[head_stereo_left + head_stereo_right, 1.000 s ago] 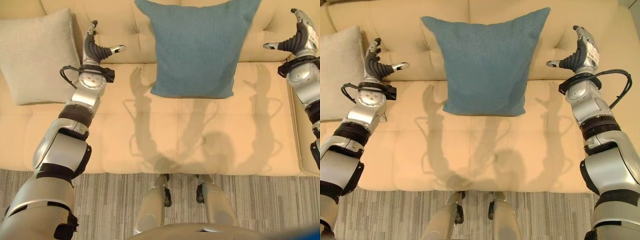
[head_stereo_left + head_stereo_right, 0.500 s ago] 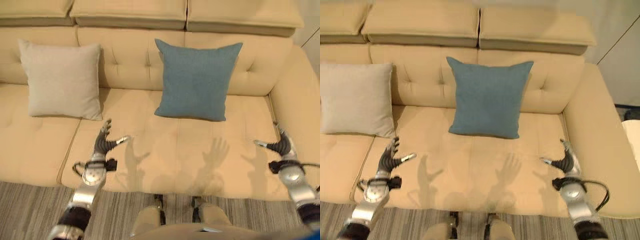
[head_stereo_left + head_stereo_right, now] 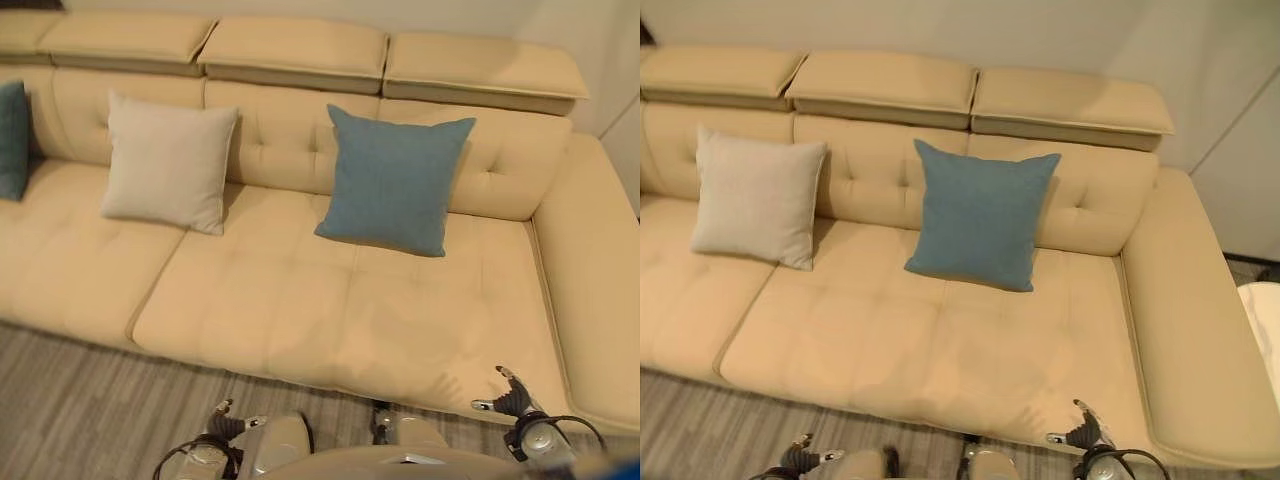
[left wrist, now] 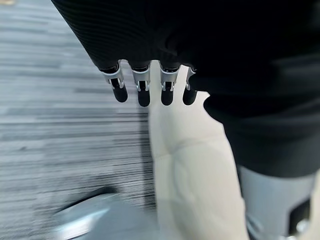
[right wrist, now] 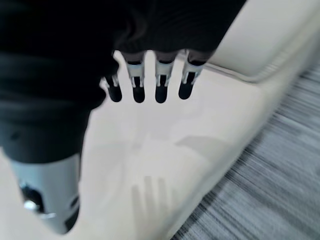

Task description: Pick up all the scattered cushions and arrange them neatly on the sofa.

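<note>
Cushions (image 3: 393, 181) upright on sofa (image 3: 330, 310), well apart from both hands' straight, empty fingers (image 5: 161, 90)

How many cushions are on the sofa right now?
3: a blue cushion against the backrest, a beige cushion to its left, and a blue cushion's edge at far left. Others may sit out of frame.

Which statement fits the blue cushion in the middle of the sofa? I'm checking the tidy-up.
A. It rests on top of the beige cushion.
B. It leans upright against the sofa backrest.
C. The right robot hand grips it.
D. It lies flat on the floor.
B: the blue cushion stands propped against the sofa backrest, apart from the beige cushion, with no robot hand on it.
</note>
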You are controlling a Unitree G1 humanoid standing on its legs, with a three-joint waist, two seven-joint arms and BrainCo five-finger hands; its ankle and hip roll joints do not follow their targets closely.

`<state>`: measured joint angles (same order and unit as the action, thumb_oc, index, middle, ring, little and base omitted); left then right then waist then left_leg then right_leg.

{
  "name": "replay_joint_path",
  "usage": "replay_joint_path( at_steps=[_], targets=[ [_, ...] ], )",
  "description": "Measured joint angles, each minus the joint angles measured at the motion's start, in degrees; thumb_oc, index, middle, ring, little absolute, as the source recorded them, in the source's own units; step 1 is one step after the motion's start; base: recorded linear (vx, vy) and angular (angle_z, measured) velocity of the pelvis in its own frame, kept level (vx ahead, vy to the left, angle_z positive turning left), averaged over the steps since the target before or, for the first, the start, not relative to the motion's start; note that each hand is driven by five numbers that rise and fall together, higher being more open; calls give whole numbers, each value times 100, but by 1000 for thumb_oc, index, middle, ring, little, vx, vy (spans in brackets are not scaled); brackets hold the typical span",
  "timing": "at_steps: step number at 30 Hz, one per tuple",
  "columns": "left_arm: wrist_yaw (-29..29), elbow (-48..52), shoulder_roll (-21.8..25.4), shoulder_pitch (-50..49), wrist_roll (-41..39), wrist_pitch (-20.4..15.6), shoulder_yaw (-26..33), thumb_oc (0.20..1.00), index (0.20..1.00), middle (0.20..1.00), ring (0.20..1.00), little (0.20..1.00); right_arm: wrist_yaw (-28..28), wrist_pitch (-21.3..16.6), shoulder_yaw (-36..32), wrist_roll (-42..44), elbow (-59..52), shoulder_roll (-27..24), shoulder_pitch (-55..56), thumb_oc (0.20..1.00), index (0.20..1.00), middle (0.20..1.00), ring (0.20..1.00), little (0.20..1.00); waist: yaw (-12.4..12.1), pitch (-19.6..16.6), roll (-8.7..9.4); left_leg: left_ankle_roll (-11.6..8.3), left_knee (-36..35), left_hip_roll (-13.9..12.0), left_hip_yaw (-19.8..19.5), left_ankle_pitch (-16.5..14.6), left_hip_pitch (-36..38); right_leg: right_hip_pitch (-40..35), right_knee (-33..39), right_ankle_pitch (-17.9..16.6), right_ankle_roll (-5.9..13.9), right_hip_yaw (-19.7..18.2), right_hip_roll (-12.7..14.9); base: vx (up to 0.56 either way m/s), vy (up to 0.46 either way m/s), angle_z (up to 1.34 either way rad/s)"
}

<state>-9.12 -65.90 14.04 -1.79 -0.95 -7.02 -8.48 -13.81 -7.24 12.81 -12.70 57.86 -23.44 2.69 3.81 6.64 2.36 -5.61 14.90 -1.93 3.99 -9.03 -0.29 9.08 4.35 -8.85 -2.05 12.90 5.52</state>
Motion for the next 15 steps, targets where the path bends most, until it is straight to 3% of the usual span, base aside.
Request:
replay_joint_path(
  at_steps=[2,3,4,5,6,7,9,10,13,15],
  targets=[
    [-2,165,-116,185,44,-37,-123,1000,1000,1000,1000,1000,0,9,-60,-1,210,9,-26,1000,1000,1000,1000,1000,100,-87,-203,159,-1236,148,-35,-26,627,171,75,-269,236,-10,-71,-207,263,27],
    [-2,152,-88,341,50,-66,-263,1000,1000,1000,1000,1000,-4,35,-140,0,464,127,-121,1000,1000,1000,1000,1000,130,-83,-171,470,-1793,304,-110,115,800,301,84,-490,289,-55,-18,-224,243,-1],
    [-8,139,-76,376,62,-73,-282,1000,1000,1000,1000,1000,-15,87,-176,1,696,311,-293,1000,1000,1000,1000,1000,113,-21,133,667,-2024,626,-120,413,818,468,85,-581,496,-231,225,-229,231,-26],
    [-10,89,-91,373,101,-54,-285,1000,1000,1000,1000,1000,-37,109,-190,-1,753,396,-378,1000,1000,1000,1000,1000,103,19,261,757,-2021,740,-7,535,755,572,101,-456,586,-310,337,-158,157,-54],
    [-6,88,-93,339,173,-38,-297,1000,1000,1000,1000,1000,-40,150,-190,1,885,458,-527,1000,1000,1000,1000,1000,117,22,239,915,-2011,735,122,586,625,697,10,-252,962,-326,332,-152,140,-35],
    [-10,90,-77,287,185,-4,-268,1000,1000,1000,1000,1000,-38,183,-190,0,913,507,-511,1000,1000,1000,1000,1000,99,52,172,1040,-2018,722,204,622,509,920,-300,-273,987,-242,329,-165,108,-59],
    [-64,112,-66,142,211,22,-257,1000,1000,1000,1000,1000,-35,262,-151,0,959,525,-515,1000,1000,1000,1000,1000,-124,136,-74,1089,-2004,451,486,720,362,1163,-1126,-160,965,57,93,-297,106,-52],
    [-70,110,7,136,213,63,-283,1000,1000,1000,1000,1000,-34,271,-111,0,1047,504,-540,1000,1000,1000,1000,1000,-140,161,-74,1125,-1832,427,452,859,143,1012,-1659,196,1158,39,217,-259,79,-2],
    [-89,64,146,294,221,68,-238,1000,1000,1000,1000,1000,-22,332,-94,6,1067,407,-697,1000,1000,1000,1000,1000,-363,355,-266,1123,-1797,293,477,1012,62,223,-2143,1233,1275,-438,316,-166,-31,-1],
    [-110,-12,167,349,219,59,-227,1000,1000,1000,1000,1000,-12,327,-92,12,1062,429,-699,1000,1000,1000,1000,1000,-413,311,-326,1013,-1830,160,448,1103,0,36,-2295,1492,1341,-544,253,-17,-103,-3]
  ],
)
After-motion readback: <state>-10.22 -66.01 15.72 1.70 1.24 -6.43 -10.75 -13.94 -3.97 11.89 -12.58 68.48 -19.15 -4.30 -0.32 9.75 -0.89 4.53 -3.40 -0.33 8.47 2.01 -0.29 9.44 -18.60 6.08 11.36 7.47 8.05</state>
